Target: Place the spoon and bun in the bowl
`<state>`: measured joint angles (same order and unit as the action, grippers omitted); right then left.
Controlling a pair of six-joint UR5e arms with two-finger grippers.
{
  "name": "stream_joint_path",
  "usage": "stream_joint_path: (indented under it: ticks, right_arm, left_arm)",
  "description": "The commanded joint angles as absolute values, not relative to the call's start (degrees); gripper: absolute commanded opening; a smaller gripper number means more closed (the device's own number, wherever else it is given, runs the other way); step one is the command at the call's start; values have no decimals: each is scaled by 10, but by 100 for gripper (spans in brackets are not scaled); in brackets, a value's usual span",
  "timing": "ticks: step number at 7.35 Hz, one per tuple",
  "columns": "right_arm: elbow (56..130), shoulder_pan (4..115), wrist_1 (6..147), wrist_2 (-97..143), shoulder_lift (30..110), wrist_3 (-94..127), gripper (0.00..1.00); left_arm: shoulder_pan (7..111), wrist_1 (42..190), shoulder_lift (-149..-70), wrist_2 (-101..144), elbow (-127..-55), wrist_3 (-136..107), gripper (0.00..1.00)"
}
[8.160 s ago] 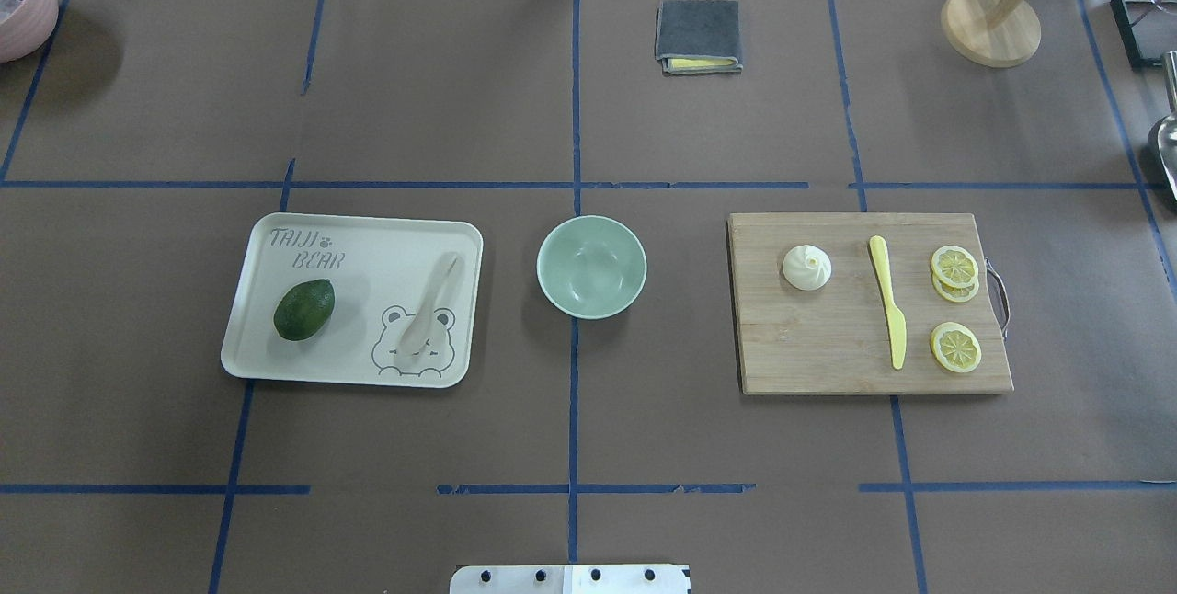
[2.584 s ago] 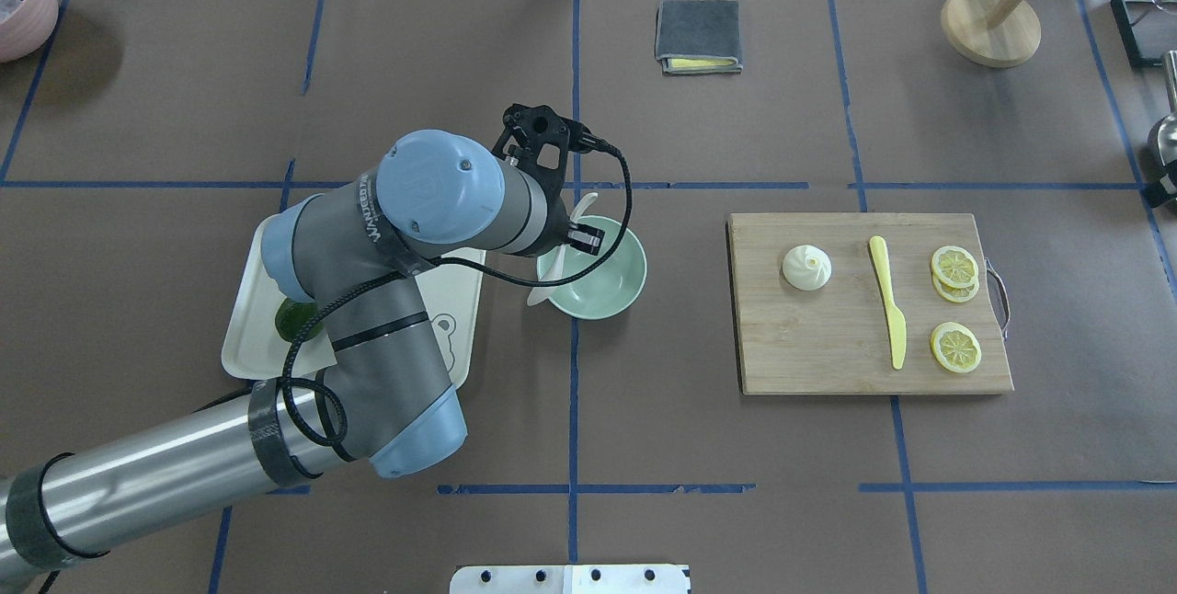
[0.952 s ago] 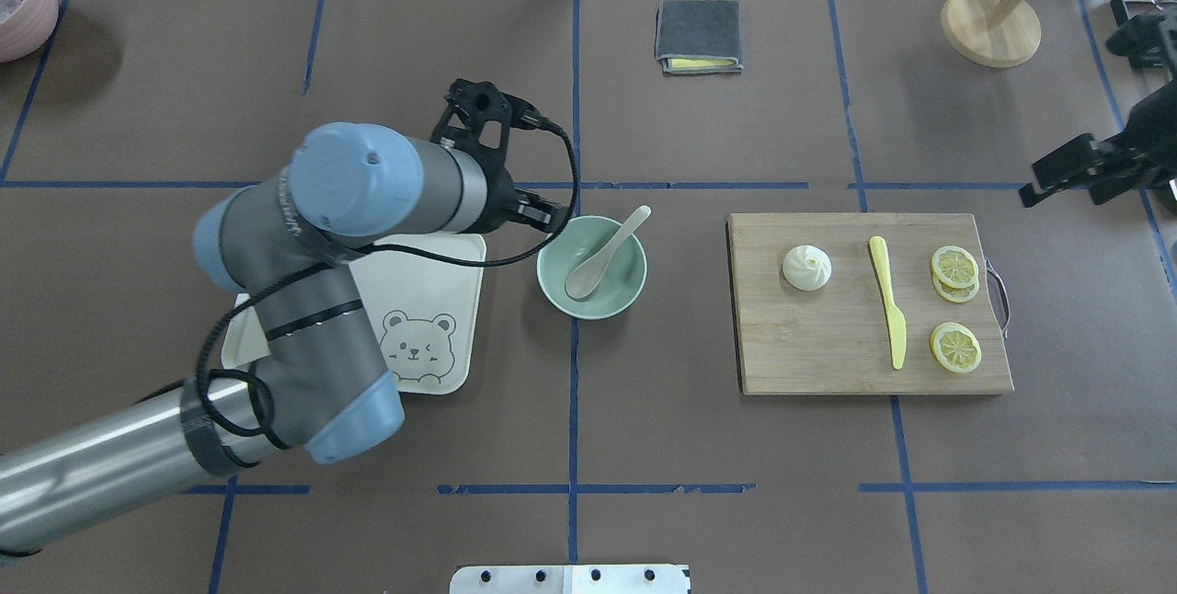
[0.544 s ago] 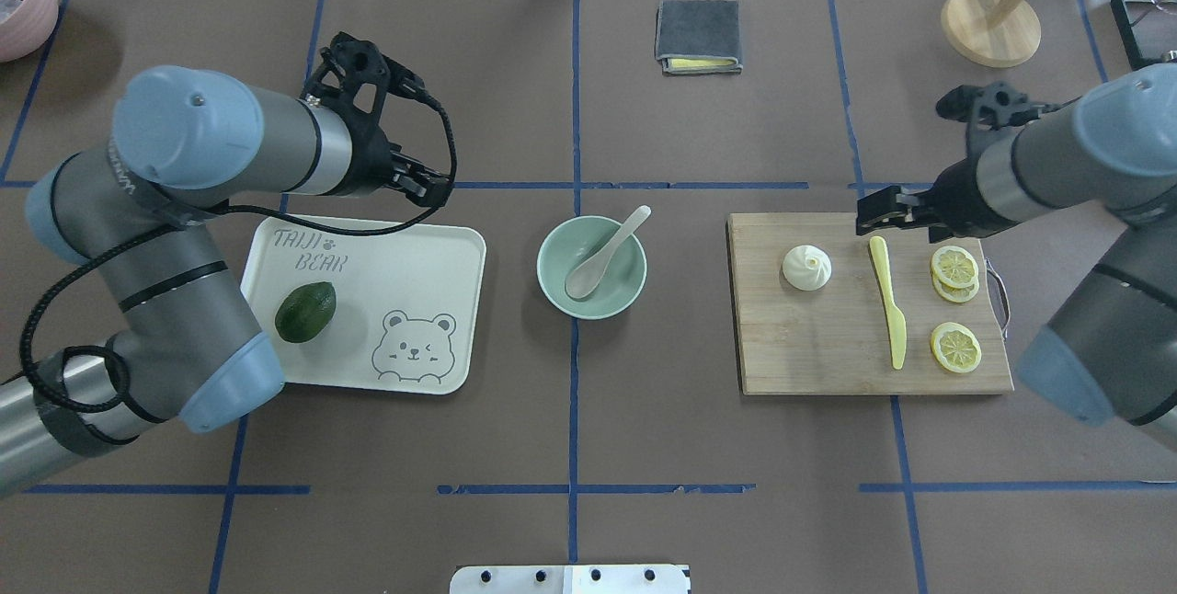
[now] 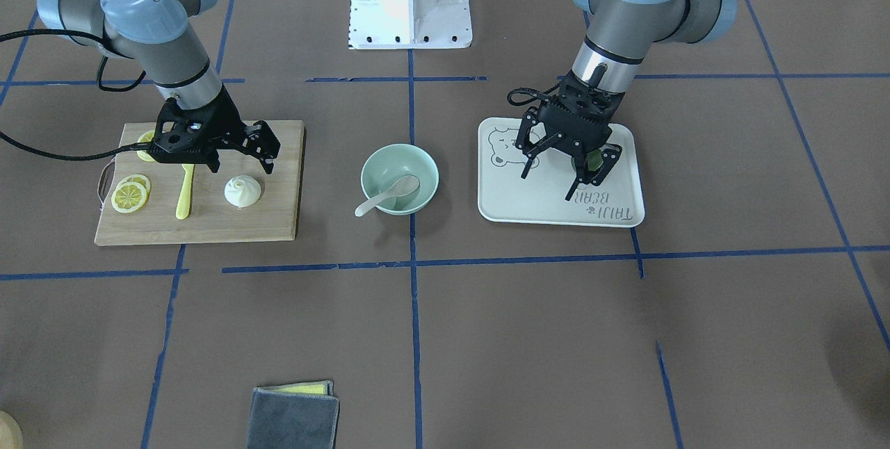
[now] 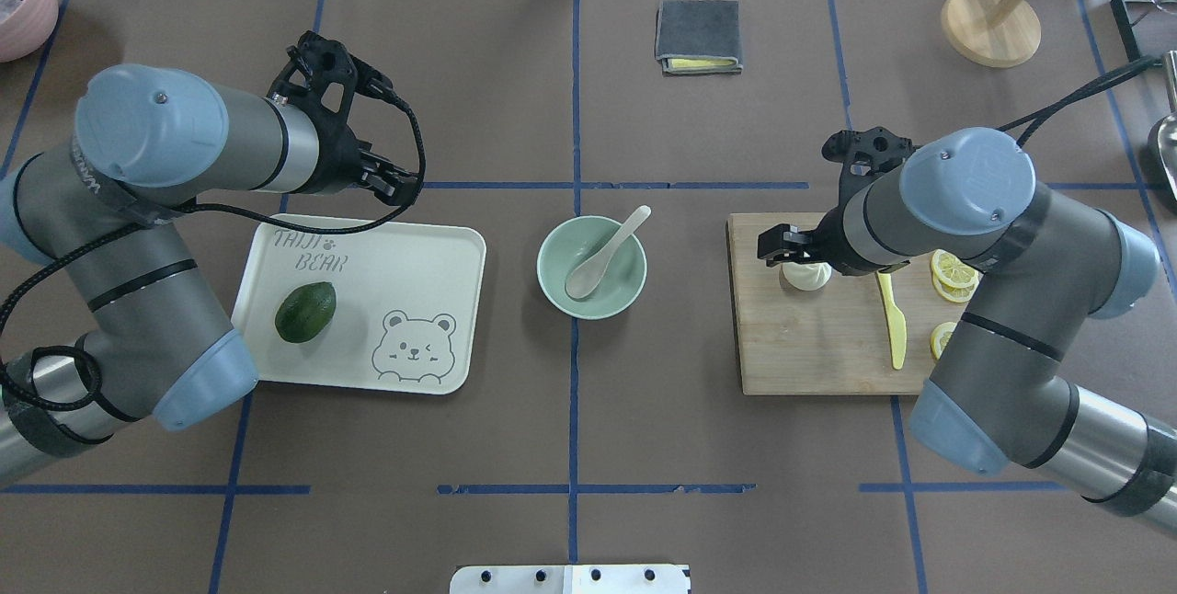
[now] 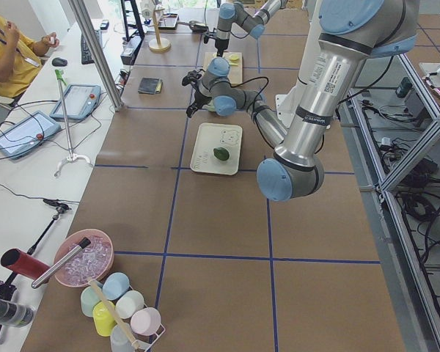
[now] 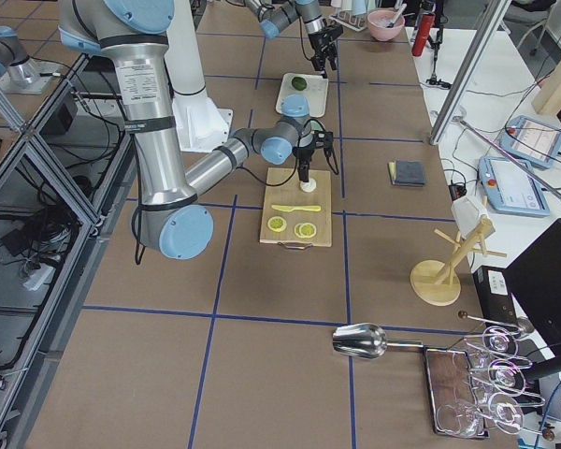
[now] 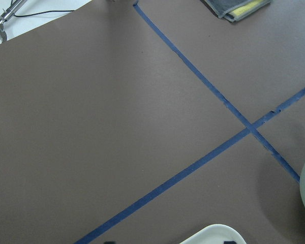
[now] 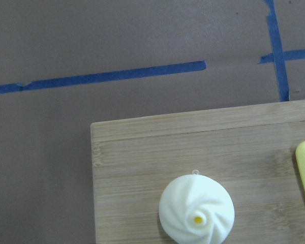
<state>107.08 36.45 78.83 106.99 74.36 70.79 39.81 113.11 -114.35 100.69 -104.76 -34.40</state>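
Off-white spoon (image 6: 602, 254) is lying in the bowl (image 6: 627, 289), scoop down inside and handle leaning out over the rim on the side away from the robot. On my overhead feed the mint bowl is sitting mid-table, between the tray (image 6: 405, 245) and the wooden board (image 6: 809, 346).

The bun (image 10: 196, 212) is sitting pleats-up on the board, near the far corner on the bowl's side, so it is not in the bowl yet. The right gripper (image 5: 241, 165) is hanging over it with its fingers spread wide and holding nothing. From the front feed I'm reading the fingertips as above the bun and not touching it.

A yellow knife (image 6: 890, 327) is lying beside the bun, and lemon slices (image 5: 131, 193) are resting beyond the knife, toward the board's handle end.

The left gripper (image 5: 548, 186) is hovering open and empty at the tray's far edge, and an avocado (image 6: 305, 311) is sitting on the tray. A folded grey cloth (image 6: 698, 35) is lying well apart, across the table.
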Motion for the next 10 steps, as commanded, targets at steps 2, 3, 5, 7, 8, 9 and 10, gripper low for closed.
stream_joint_path:
  ticks: [2,3,5,7,8,9,10]
  right_arm:
    - [1042,355,817,1051,737,701,97]
    - [1028,352,817,1044,729,701,87]
    - [1026,355,817,1044,728,701,3]
    - [1034,360,817,1045,727,688,0]
    - [1034,362,817,1045,726,687,0]
    - [1045,368,818,1048,713,688,0]
    - [1047,368,820,1046,683,696,0]
  left_arm:
    - [396,1132,-1144,1005,-1042,-354,77]
    - [396,1132,-1144,1005,-1042,-354,77]
    - [396,1132,-1144,1004,-1042,-354,77]
    - [396,1132,-1144,1004,-1042,-354,77]
    - [396,1132,-1145,1004,-1042,-354,77]
    - [396,1132,-1145,1005,-1044,-352,77]
    - [403,1132,-1143,1006,-1051,-346,76]
